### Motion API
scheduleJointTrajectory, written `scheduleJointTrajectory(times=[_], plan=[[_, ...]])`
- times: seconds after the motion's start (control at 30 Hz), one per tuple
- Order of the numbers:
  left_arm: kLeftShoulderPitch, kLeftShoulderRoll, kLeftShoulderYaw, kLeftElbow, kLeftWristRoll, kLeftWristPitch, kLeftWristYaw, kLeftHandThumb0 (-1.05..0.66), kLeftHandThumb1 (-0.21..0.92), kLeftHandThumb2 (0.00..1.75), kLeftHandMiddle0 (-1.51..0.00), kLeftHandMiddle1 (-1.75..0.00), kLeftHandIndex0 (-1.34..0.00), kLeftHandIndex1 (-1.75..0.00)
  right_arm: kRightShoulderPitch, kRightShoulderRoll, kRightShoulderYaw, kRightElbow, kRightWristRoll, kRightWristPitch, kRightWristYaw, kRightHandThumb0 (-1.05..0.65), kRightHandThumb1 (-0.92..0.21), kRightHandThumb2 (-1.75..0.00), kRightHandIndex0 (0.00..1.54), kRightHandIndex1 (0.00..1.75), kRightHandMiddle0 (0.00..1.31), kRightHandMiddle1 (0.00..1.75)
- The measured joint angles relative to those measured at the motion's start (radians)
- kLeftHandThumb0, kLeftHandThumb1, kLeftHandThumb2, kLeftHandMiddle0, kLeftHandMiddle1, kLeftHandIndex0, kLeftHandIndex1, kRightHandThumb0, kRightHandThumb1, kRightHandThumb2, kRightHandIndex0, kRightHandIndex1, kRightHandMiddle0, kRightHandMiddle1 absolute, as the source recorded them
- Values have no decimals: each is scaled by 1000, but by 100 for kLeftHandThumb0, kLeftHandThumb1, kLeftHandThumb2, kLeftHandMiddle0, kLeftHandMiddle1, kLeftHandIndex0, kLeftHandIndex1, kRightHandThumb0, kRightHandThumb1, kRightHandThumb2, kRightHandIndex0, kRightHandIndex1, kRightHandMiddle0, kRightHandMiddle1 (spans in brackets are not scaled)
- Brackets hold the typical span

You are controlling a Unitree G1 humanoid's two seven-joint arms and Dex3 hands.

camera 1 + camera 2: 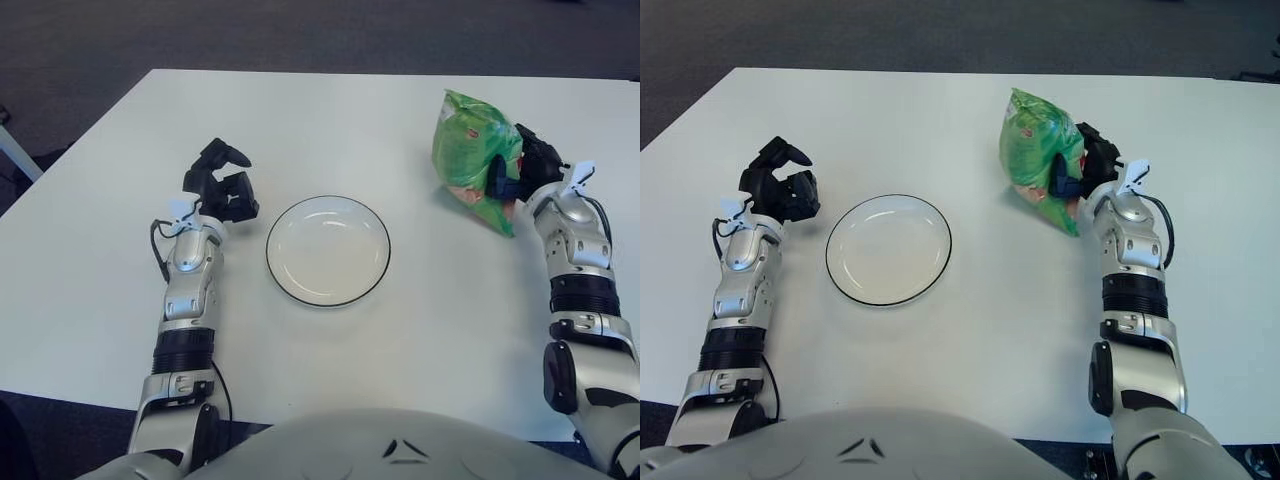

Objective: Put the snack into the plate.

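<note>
A green snack bag [470,155] hangs above the table at the right, held by my right hand [520,172], whose dark fingers are shut on its right side. The bag is to the right of the white plate with a dark rim [288,278], which lies on the table's middle with nothing in it. A strip of bare table separates bag and plate. My left hand [220,185] shows just left of the plate, fingers curled and holding nothing.
The white table [330,120] spreads around the plate. Dark carpet lies beyond its far edge. My torso cover fills the bottom of the view.
</note>
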Motion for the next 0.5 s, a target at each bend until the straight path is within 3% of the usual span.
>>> scheduleJointTrajectory(times=[0.5], plan=[[-8,3,-4,15,8,0,-3,-51,24,141,-130,-175,-68,-175,-104,47,47,-151,5,112,32,0,-1,-163,88,163,61,175]])
